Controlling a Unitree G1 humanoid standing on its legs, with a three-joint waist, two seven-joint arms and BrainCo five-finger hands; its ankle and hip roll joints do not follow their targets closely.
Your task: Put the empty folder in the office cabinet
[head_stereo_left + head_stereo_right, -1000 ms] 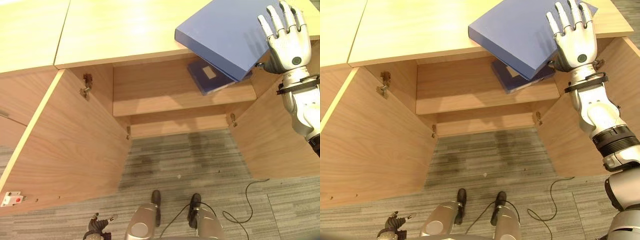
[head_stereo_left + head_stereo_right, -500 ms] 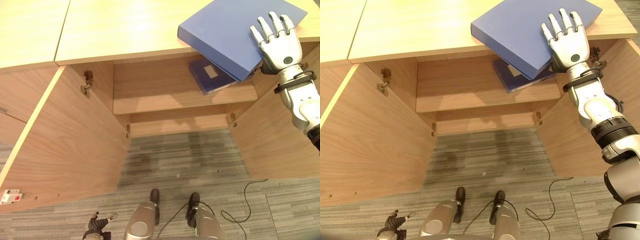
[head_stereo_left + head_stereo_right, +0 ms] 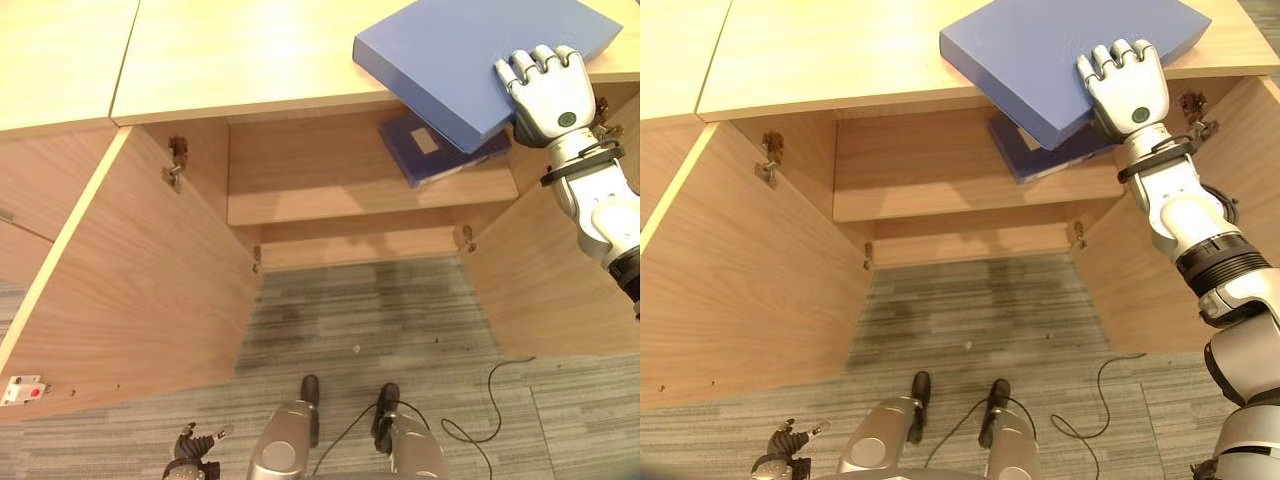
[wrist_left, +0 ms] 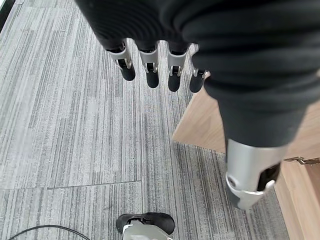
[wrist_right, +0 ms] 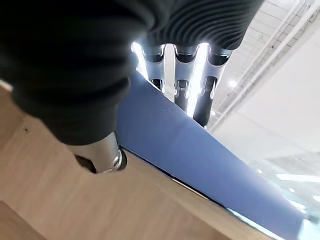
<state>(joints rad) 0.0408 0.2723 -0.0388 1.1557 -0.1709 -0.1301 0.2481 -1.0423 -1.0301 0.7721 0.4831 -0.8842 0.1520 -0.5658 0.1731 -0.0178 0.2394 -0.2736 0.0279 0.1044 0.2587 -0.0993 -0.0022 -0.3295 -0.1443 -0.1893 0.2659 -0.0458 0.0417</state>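
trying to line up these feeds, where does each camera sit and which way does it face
Left eye view: on the head, looking down at the open cabinet; right hand curled on the blue folder.
Right eye view: same scene from slightly aside; second folder on the shelf.
Left wrist view: along the left hand, relaxed, toward the carpet.
Right wrist view: along the right hand, up at the blue folder.

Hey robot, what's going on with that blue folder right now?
Right hand gripping blue folder's edge on cabinet top. Left hand idle, low. Another folder already lies on the shelf.
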